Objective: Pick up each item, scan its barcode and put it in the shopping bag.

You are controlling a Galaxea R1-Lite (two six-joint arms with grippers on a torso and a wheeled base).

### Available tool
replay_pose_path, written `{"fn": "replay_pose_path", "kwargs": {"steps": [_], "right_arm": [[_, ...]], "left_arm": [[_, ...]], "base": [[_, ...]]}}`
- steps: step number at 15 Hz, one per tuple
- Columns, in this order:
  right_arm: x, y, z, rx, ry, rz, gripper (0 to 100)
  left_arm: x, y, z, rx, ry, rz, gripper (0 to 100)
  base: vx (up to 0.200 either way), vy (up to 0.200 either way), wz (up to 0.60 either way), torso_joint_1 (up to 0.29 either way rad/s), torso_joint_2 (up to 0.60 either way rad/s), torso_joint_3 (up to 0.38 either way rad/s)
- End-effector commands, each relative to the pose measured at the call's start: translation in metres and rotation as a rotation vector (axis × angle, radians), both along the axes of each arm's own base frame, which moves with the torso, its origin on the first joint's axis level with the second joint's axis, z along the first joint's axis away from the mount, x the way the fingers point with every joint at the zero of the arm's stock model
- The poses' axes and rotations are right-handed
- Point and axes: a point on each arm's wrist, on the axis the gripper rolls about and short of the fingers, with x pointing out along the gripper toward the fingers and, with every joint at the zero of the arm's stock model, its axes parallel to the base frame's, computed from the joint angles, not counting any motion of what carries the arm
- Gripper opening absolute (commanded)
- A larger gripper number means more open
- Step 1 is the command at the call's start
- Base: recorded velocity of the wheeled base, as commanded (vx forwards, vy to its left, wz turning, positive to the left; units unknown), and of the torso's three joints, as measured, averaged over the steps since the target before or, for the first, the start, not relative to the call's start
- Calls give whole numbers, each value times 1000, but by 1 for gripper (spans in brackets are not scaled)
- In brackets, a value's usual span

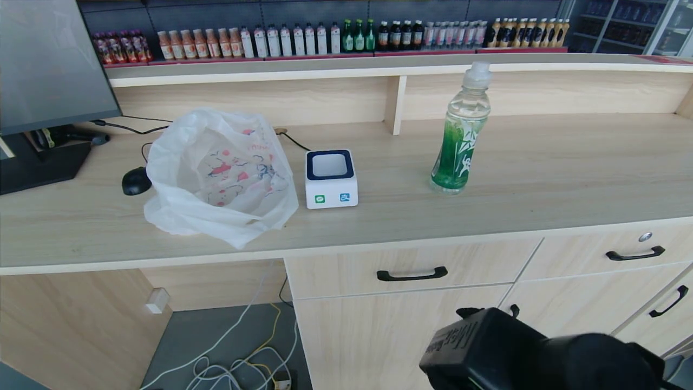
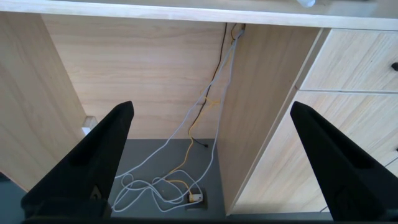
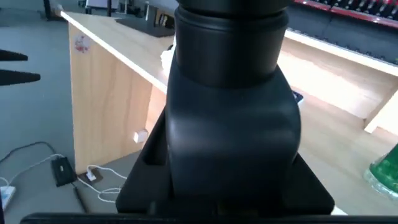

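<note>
A clear bottle (image 1: pixel 460 132) with a green label and a white cap stands upright on the wooden counter (image 1: pixel 541 179), right of centre; its green base (image 3: pixel 384 174) also shows in the right wrist view. A white plastic shopping bag (image 1: pixel 219 173) lies open on the counter's left part. Between them sits a small white barcode scanner (image 1: pixel 331 179) with a dark blue rim. My left gripper (image 2: pixel 211 107) hangs open and empty in front of the counter, facing the knee space. My right gripper (image 1: pixel 476 346) is near the counter's front edge, higher than the counter top.
A black mouse (image 1: pixel 135 181) and a monitor (image 1: pixel 48 59) stand left of the bag. Drawers with black handles (image 1: pixel 411 274) front the counter. Cables (image 2: pixel 180 174) lie on the floor in the knee space. Shelves of bottles (image 1: pixel 335 38) line the back wall.
</note>
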Motion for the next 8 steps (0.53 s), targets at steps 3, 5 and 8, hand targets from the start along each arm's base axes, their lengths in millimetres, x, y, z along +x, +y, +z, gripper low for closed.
{"fn": "replay_pose_path", "kwargs": {"steps": [3, 5, 8], "right_arm": [[16, 6, 19, 184, 102, -132, 0], [23, 3, 13, 243, 222, -131, 0], [45, -18, 14, 376, 313, -180, 0]], "left_arm": [[0, 0, 0, 0, 0, 0, 100], [0, 0, 0, 0, 0, 0, 100], [0, 0, 0, 0, 0, 0, 100]], "base": [[0, 0, 0, 0, 0, 0], [0, 0, 0, 0, 0, 0], [0, 0, 0, 0, 0, 0]]}}
